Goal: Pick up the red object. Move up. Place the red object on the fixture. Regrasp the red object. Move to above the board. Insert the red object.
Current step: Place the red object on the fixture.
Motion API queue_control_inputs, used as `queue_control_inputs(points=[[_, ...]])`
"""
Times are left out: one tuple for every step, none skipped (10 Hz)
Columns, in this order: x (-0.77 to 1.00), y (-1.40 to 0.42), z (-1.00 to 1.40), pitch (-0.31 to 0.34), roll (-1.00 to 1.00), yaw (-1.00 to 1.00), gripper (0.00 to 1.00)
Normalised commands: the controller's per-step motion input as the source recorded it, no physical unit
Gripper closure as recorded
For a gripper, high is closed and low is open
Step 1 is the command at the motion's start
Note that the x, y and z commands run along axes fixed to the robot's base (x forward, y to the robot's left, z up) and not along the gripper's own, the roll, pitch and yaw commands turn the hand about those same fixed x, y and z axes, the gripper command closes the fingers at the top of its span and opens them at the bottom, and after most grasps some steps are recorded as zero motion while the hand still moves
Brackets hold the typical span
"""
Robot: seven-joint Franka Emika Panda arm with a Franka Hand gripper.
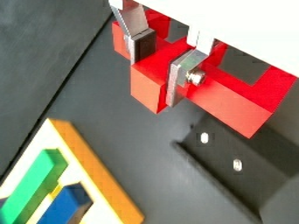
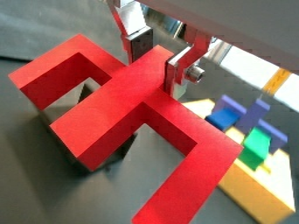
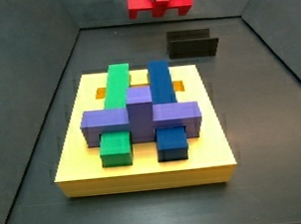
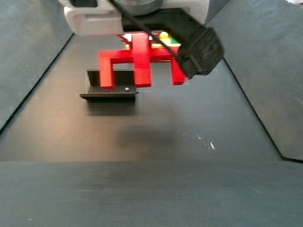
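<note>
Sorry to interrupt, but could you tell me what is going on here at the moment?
The Panda arm's gripper is shut on the red object, its fingers clamped on the centre stub. In a side view the piece is held raised over the fixture, not resting on it. The board, with its green, blue and purple blocks, lies apart from them; nothing red is inserted there yet.

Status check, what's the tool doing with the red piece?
Tool shut on red object, centre stub. Raised over the fixture. Board clear of it.
</note>
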Motion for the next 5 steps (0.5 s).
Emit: queue_control_inputs(points=[[0.57, -0.03, 0.02, -0.146, -0.86, 0.0, 1.0], [0.58, -0.02, 0.01, -0.134, -0.86, 0.0, 1.0], [0.59, -0.02, 0.0, -0.12, -0.86, 0.0, 1.0], [0.61, -0.02, 0.0, -0.097, -0.84, 0.0, 1.0], [0.58, 0.0, -0.08, -0.106, -0.69, 0.0, 1.0]])
